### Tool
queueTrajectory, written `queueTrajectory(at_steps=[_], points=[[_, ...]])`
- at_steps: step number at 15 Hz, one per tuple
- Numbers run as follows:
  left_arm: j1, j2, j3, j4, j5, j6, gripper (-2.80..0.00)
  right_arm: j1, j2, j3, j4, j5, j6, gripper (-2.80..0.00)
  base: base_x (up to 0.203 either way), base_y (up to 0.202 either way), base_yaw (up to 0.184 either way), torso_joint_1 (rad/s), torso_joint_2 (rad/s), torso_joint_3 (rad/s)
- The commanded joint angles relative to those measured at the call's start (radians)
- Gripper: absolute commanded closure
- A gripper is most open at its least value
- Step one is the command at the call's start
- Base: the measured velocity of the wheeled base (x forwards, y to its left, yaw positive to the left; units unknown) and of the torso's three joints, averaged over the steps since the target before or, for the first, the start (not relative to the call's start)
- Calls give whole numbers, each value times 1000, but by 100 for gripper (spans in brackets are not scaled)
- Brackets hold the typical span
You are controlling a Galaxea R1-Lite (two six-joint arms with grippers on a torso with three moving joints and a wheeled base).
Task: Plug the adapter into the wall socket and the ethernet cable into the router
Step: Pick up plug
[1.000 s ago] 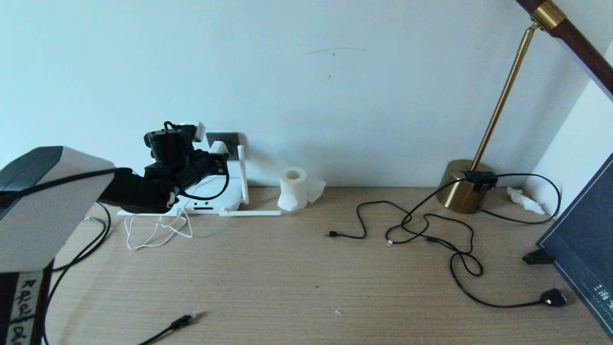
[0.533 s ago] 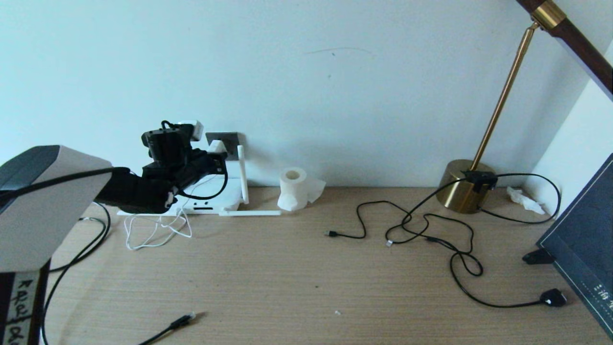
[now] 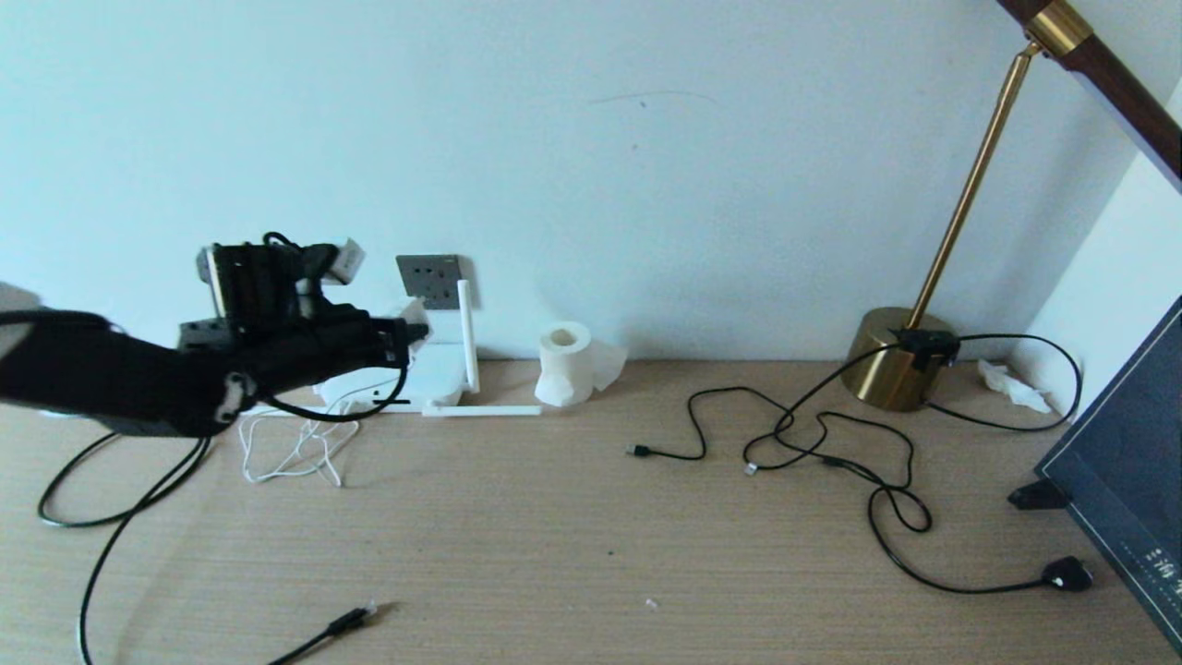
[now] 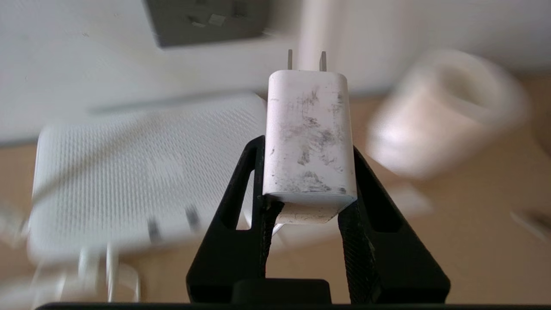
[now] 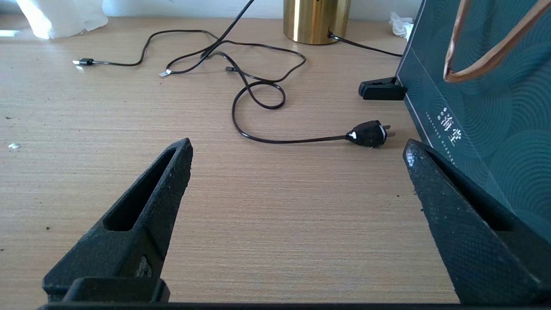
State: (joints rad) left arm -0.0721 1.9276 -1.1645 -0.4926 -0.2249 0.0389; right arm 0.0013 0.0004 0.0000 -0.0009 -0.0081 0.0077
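My left gripper (image 3: 413,329) is shut on the adapter (image 4: 308,137), a scuffed white block gripped by its sides, two metal prongs pointing at the wall. It hangs above the router (image 3: 432,377), below and a little left of the dark grey wall socket (image 3: 429,280), clear of it. The adapter's thin white cord (image 3: 295,448) trails onto the desk. The router's antennas stand and lie beside it. The ethernet cable (image 3: 351,619) lies at the desk's near edge, clear tip free. My right gripper (image 5: 297,146) is open and empty, low over bare desk.
A tissue roll (image 3: 565,362) stands right of the router. Loose black cables (image 3: 831,443) and a chunky black plug (image 5: 370,133) spread across the right half. A brass lamp base (image 3: 900,369) stands by the wall, a dark green bag (image 3: 1127,462) at the right edge.
My left arm has swung left and drawn back from the wall. The adapter, which was up at the socket, now sits back and clear of it. The white cord shifted with it.
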Motion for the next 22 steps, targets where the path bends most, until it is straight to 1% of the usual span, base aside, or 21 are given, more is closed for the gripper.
queueTrajectory(at_steps=[1, 2, 3, 4, 5, 7, 9, 10, 14, 20, 21, 22], points=[[4, -228, 26, 378, -31, 4, 0, 0, 0, 0, -1, 0, 0, -280, 0, 0, 0, 0, 0, 0], [5, -272, 16, 629, -46, 8, 0, 0, 0, 0, -1, 0, 0, -280, 0, 0, 0, 0, 0, 0], [7, -306, 4, 849, -57, 7, 0, 0, 1, 1, -1, 0, 0, -280, 0, 0, 0, 0, 0, 0], [11, -317, 1, 991, -63, -11, 0, 0, 1, 0, -1, 0, 0, -280, 0, 0, 0, 0, 0, 0], [18, -300, 12, 1056, -62, -52, 0, 0, 0, 0, -1, 0, 0, -280, 0, 0, 0, 0, 0, 0], [22, -229, 35, 1069, -38, -87, 0, 0, 1, 0, -1, 0, 0, -280, 0, 0, 0, 0, 0, 0], [23, -194, 67, 1063, 0, -98, 0, 0, 0, 0, -1, 0, 0, -280, 0, 0, 0, 0, 0, 0], [23, -179, 76, 1055, 6, -101, 0, 0, 1, 0, -1, 0, 0, -280, 0, 0, 0, 0, 0, 0], [32, -131, 75, 1005, 6, -102, 0, 0, 0, 0, -1, 0, 0, -280, 0, 0, 0, 0, 0, 0], [72, -50, 63, 948, 6, -92, 0, 0, 0, 1, -1, 0, 0, -280, 0, 0, 0, 0, 0, 0], [72, -41, 51, 948, 11, -91, 0, 0, 1, 0, -1, 0, 0, -280, 0, 0, 0, 0, 0, 0], [72, -27, 40, 948, 37, -91, 0, 0, 0, 1, -1, 0, 0, -280, 0, 0, 0, 0, 0, 0]])
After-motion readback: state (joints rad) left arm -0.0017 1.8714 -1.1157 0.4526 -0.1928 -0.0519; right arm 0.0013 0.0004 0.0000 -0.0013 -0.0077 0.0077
